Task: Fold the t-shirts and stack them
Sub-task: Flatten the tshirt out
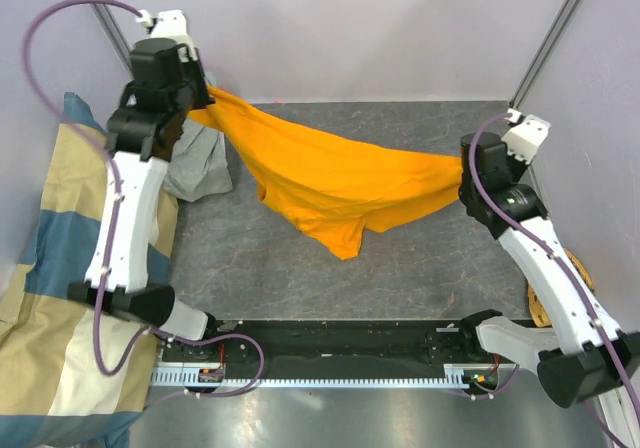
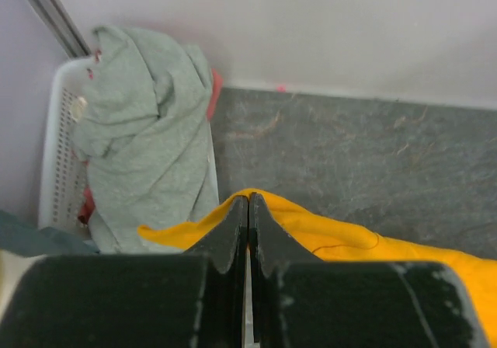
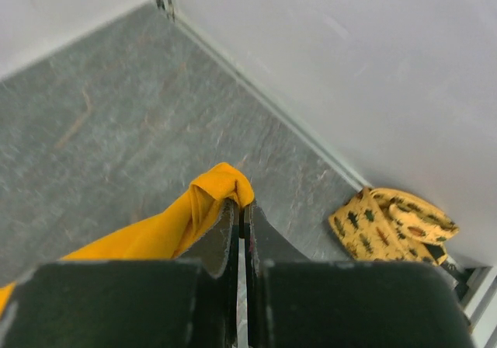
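Basket [image 2: 56, 154] under grey t-shirt [image 2: 144, 138], blocked cloth [image 1: 40, 298] beside

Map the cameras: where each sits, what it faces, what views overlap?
Top external: above and behind both arms, looking down on them, the dark grey table and a bright orange cotton t-shirt stretched between them.
Left wrist: on the left gripper, looking past its shut fingers to a light grey t-shirt on a white slotted basket.
Right wrist: on the right gripper, past its shut fingers to a pale wall and a yellow printed cloth.
Shared: orange t-shirt and table, in all three.
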You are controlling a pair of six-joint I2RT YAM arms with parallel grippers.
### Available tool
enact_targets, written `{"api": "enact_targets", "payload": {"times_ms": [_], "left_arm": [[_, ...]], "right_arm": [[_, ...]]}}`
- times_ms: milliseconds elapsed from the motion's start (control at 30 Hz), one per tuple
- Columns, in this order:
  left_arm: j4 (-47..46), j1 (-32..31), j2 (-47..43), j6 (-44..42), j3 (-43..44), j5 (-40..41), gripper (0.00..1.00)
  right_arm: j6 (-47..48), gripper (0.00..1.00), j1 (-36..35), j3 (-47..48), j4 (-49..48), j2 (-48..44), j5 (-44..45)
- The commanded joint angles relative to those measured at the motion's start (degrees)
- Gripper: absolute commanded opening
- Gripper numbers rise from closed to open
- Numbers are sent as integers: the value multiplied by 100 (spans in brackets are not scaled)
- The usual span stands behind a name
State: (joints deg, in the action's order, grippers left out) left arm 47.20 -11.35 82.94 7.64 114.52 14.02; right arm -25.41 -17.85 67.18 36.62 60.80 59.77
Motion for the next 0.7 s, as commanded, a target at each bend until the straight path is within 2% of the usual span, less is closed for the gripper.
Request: {"api": "enact_targets", "payload": {"times_ms": [0, 133, 300, 367, 467, 500, 567, 600, 667], "left_arm": [[-1019, 28, 968, 167, -220, -110, 2], [-1494, 37, 2207, 229, 236, -329, 2], [-1582, 37, 4024, 299, 1765, -619, 2], [-1626, 28, 4431, 308, 2300, -664, 2], [-1784, 28, 4846, 308, 2584, -673, 2], [-1889, 37, 4881, 308, 2558, -594, 27], [-1881, 28, 4811, 335, 2435, -497, 65], [-1872, 28, 4706, 378, 2296, -488, 99], [-1890, 2, 4119, 563, 1596, -523, 100]], "right_arm": [[-447, 0, 106, -336, -374, 564, -430], [-614, 0, 132, -416, -664, 1205, -536], [-728, 0, 150, -486, -814, 1531, -756], [-772, 0, 150, -530, -823, 1584, -861], [-781, 0, 150, -609, -850, 1602, -1001], [-799, 0, 159, -627, -858, 1602, -1028], [-808, 0, 150, -679, -859, 1602, -1090], [-808, 0, 150, -697, -858, 1593, -1099], [-825, 0, 150, -758, -859, 1541, -1116]]}}
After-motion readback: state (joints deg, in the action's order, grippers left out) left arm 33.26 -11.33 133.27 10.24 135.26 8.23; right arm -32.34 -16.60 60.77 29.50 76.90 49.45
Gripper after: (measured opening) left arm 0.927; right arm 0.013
